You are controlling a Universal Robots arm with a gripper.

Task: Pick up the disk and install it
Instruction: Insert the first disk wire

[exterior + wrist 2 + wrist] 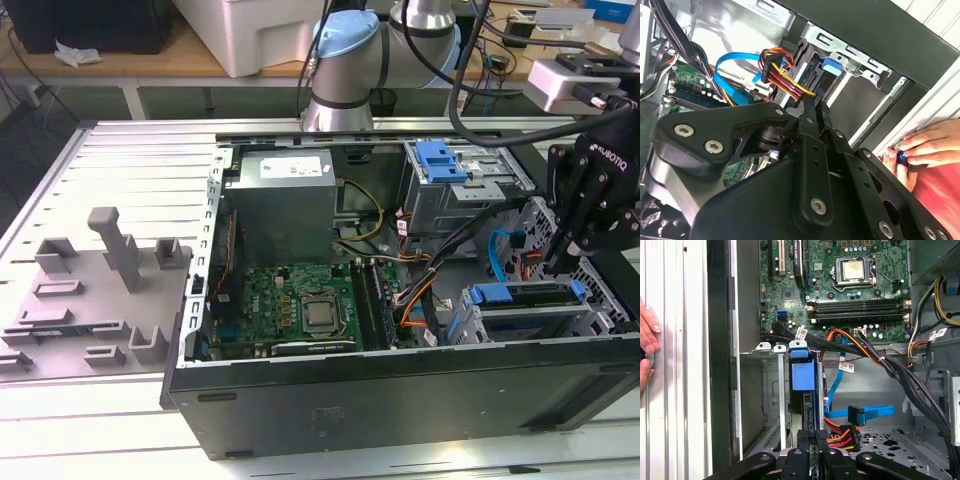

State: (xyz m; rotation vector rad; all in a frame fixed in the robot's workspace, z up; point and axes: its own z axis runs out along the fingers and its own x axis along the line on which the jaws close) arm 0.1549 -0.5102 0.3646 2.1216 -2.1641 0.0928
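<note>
The gripper (814, 440) fills the near edge of both wrist views, its body cut off. Its 2 fingers (812, 112) are nearly shut, most likely on something thin, their tips by the multicoloured power plug (842, 436). Just beyond the tips the disk (803, 371) sits edge-on in the drive cage (771, 390), only its blue carrier end plain, the rest hidden. In the exterior view the gripper (553, 262) hangs just above the disk (520, 297). A hand (647, 347) is cut off beside the case (400, 400).

Matt black metal case (400, 400); ribbed grey metal table (100, 170).
</note>
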